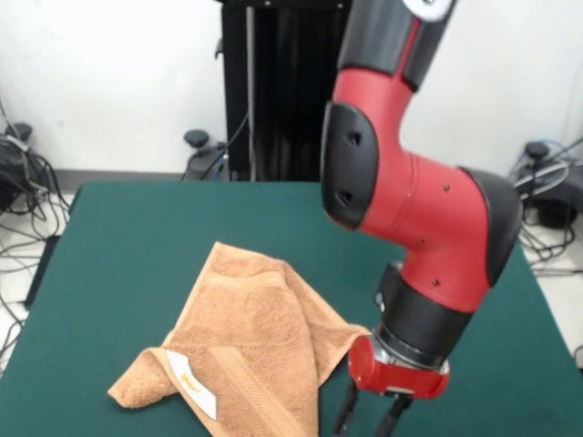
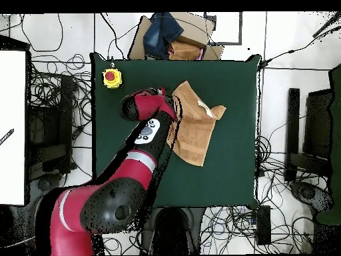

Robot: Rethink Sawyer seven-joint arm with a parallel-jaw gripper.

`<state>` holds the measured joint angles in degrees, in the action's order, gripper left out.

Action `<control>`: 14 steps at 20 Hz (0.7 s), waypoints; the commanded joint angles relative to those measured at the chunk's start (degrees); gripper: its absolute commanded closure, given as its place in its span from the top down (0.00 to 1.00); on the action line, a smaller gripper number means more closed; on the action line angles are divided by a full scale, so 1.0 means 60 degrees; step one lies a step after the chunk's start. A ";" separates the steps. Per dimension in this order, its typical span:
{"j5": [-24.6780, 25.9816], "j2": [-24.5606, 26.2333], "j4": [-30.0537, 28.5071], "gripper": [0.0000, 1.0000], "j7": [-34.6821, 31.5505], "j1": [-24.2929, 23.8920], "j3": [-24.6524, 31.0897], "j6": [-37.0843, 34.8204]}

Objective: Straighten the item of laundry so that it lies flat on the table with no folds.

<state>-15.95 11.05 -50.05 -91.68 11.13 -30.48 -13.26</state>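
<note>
A: Front view, left to right: crumpled hand towel point(image 1: 246, 350) with white label point(image 1: 193, 382) lies on the green table point(image 1: 137, 246); gripper point(image 1: 372, 421) just beside its right edge.

B: Fingers?

A: Spread apart, holding nothing. Cables point(image 1: 27, 196) line the floor.

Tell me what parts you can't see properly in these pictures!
- Gripper: in the front view the picture's bottom edge cuts off its fingertips; in the overhead view the arm covers it.
- Towel: its near corner runs off the front view's bottom edge; the folds hide what lies underneath.
- Label: its writing is too small to read.
- Table: the arm hides part of it from overhead.
</note>
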 commanded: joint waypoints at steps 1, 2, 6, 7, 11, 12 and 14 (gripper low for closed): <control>-0.1184 0.1894 0.0418 1.00 -0.3370 0.0275 -0.0836 0.0073; -0.1337 0.2021 0.0522 1.00 -0.3318 0.0252 -0.0914 0.0107; -0.1635 0.2040 0.0278 1.00 -0.3025 0.0271 -0.0959 0.0378; -0.1604 0.1955 0.0116 1.00 -0.2899 0.0245 -0.0875 0.0478; -0.1263 0.1598 -0.0293 1.00 -0.2292 -0.0011 -0.0450 0.0735; -0.1157 0.1559 -0.0310 1.00 -0.2151 -0.0123 -0.0331 0.0796; -0.1050 0.1542 -0.0326 1.00 -0.2011 -0.0242 -0.0243 0.0900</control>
<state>-22.87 17.54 -47.54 -91.94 12.55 -36.50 -10.10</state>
